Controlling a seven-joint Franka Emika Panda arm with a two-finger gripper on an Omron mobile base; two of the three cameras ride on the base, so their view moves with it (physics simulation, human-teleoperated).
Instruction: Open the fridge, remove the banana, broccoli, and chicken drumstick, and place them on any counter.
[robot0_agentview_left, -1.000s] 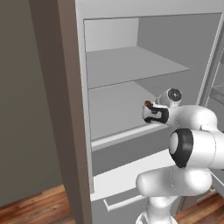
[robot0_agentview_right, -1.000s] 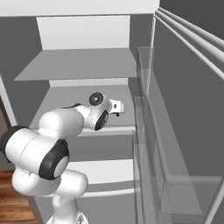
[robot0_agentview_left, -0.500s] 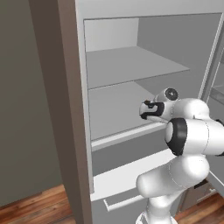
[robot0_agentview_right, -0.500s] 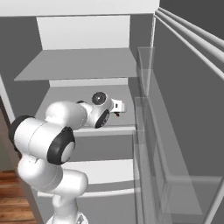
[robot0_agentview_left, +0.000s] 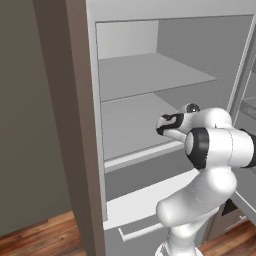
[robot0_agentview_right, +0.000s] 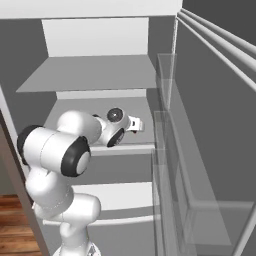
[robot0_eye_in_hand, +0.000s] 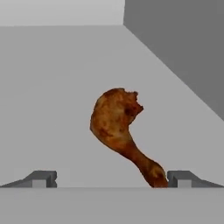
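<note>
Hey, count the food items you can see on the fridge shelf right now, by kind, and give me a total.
chicken drumstick: 1
banana: 0
broccoli: 0
Total: 1

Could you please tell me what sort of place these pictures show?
Most likely a kitchen: an open silver-grey fridge with grey shelves, a reddish-brown chicken drumstick lying on one shelf, and a wooden floor below.

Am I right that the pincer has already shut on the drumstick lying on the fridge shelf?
Not quite: the pincer is open, not shut. The hand view shows its fingertips apart, with the drumstick lying on the fridge shelf ahead of them.
</note>
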